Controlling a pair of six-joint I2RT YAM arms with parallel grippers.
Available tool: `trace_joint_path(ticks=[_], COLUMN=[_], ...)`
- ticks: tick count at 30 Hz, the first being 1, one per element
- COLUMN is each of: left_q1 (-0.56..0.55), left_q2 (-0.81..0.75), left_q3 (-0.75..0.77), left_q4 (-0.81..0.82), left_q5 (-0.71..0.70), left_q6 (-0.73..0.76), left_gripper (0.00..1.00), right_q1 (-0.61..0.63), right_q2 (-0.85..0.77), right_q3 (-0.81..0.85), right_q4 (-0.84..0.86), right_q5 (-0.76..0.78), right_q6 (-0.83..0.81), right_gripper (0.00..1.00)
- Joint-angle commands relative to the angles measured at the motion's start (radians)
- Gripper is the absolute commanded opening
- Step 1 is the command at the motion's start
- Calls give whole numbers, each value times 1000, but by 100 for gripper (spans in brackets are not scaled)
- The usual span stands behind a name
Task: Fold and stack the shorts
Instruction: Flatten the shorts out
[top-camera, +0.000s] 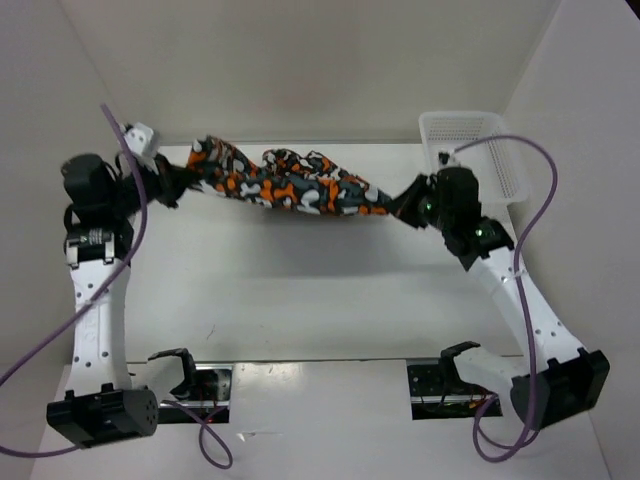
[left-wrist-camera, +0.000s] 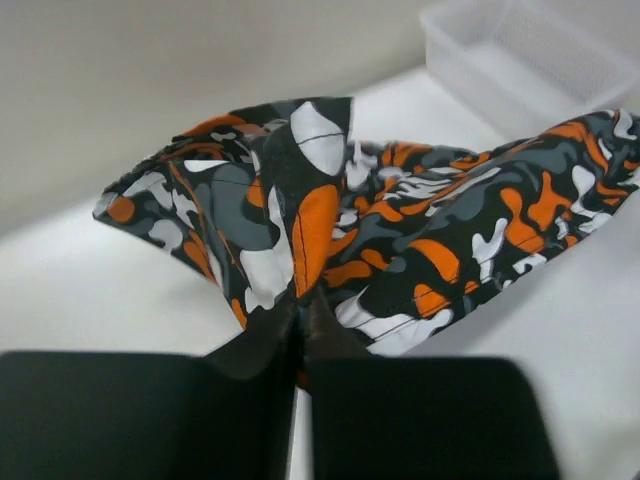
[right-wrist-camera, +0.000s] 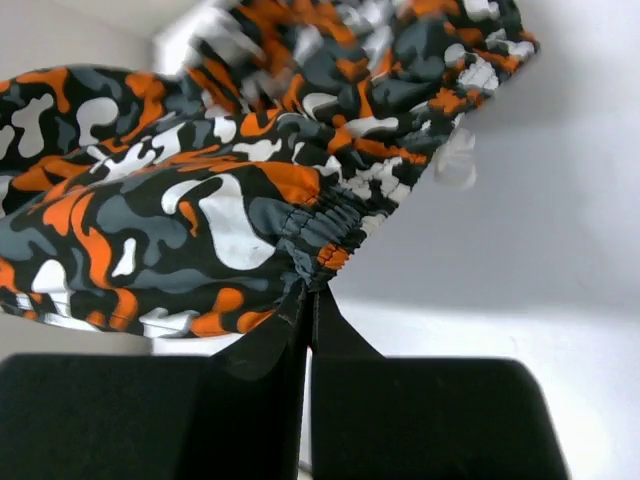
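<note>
Shorts (top-camera: 285, 185) hang twisted between both tools along the far edge of the bench (top-camera: 300, 290), seemingly lifted off it. Your left tool (top-camera: 172, 182) is pressed together on a stitched edge, and your right tool (top-camera: 402, 208) pinches what looks like the gathered waistband. The cloth is soft, light and limp, so expect sagging and bunching; grip it at corners and seams. The print is blotchy orange, black, grey and white camouflage.
</note>
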Motion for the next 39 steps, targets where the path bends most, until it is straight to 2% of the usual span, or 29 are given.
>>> trace_joint_path(ticks=[1, 2, 3, 4, 5, 6, 7, 8, 10, 12, 17, 20, 21, 22, 23, 25, 27, 30, 35, 39], left_q1=[21, 21, 21, 21, 21, 21, 21, 21, 21, 21, 21, 21, 21, 21, 21, 21, 21, 21, 21, 21], left_q2=[-80, -93, -93, -70, -44, 11, 29, 40, 22, -48, -131, -157, -157, -147, -116, -72, -10, 62, 171, 87], left_q3=[-225, -356, -411, -449, -468, -445, -424, -401, -365, -377, -601, -695, -745, -758, -758, -758, -758, -792, -812, -821], left_q4=[-10, -10, 15, 41, 41, 24, -32, -63, -137, -161, -189, -177, -136, -122, -122, -122, -129, -67, -22, -94], left_q5=[-26, -57, -57, -66, -66, -66, -84, -104, -139, -198, -219, -219, -200, -189, -189, -198, -198, -198, -256, -334], left_q6=[15, 15, 15, 15, 15, 15, 15, 15, 15, 15, 15, 15, 15, 15, 15, 15, 15, 15, 15, 15], left_gripper=[31, 55, 70, 76, 80, 81, 81, 82, 82, 80, 58, 56, 75, 83, 86, 86, 86, 86, 87, 87], right_q1=[-35, -53, -67, -96, -108, -119, -131, -154, -154, -154, -93, -47, -47, -47, -47, -47, -38, -38, -38, -38], right_q2=[-192, -221, -233, -204, -165, -114, -59, 27, 43, -36, -243, -343, -412, -449, -486, -598, -687, -742, -722, -681], right_q3=[-223, -270, -308, -354, -355, -355, -336, -321, -321, -389, -549, -639, -663, -689, -748, -802, -839, -849, -849, -838], right_q4=[-101, -82, -59, -32, -9, 8, 8, -13, -24, 2, 4, -32, -32, -13, 5, 24, 8, -68, -66, -56], right_q5=[108, 81, 14, -20, -42, -56, -69, -70, -94, -103, -90, -57, -57, -80, -114, -128, -139, -96, -96, -86], right_q6=[43, 54, 54, 54, 39, 22, 5, -20, -6, 73, 251, 320, 369, 391, 440, 491, 517, 494, 476, 454], right_gripper=[0, 5, 30, 52, 68, 79, 81, 83, 87, 88, 88, 86, 86, 86, 86, 86, 81, 79, 79, 80])
